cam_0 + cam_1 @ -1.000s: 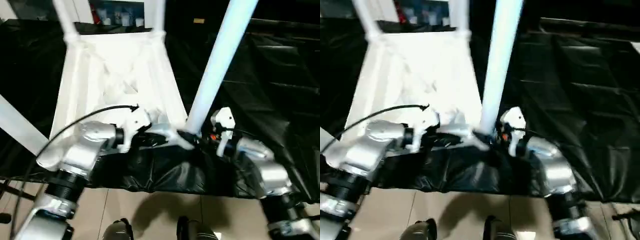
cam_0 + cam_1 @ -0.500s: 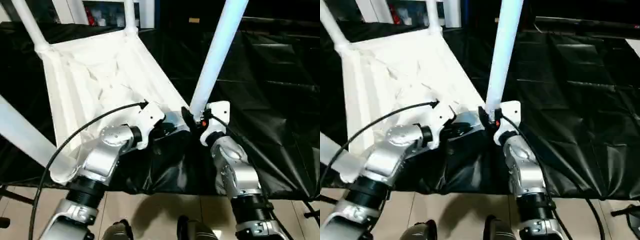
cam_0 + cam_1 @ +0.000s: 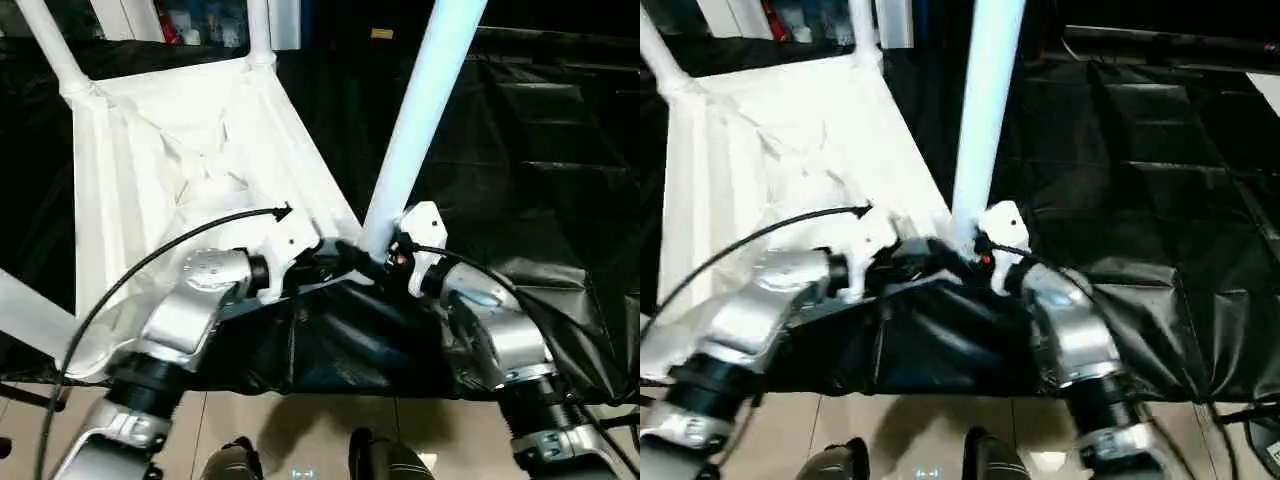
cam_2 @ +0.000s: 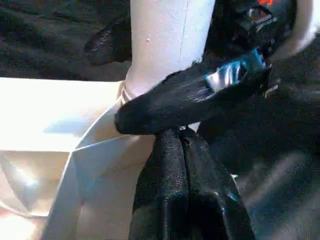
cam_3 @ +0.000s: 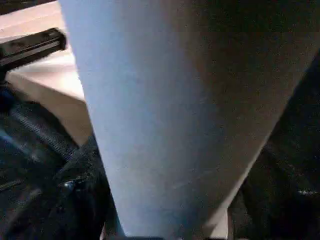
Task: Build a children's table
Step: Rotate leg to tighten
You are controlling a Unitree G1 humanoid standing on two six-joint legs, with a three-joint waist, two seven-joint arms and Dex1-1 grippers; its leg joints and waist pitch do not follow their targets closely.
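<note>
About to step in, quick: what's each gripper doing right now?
Left gripper: shut, fingers together at the table corner.
Right gripper: at the near leg; open or shut cannot be told.

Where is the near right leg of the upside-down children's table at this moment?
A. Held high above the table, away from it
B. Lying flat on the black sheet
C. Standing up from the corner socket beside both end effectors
C: the leg rises from the near corner of the table top, with the right end effector at its base.
</note>
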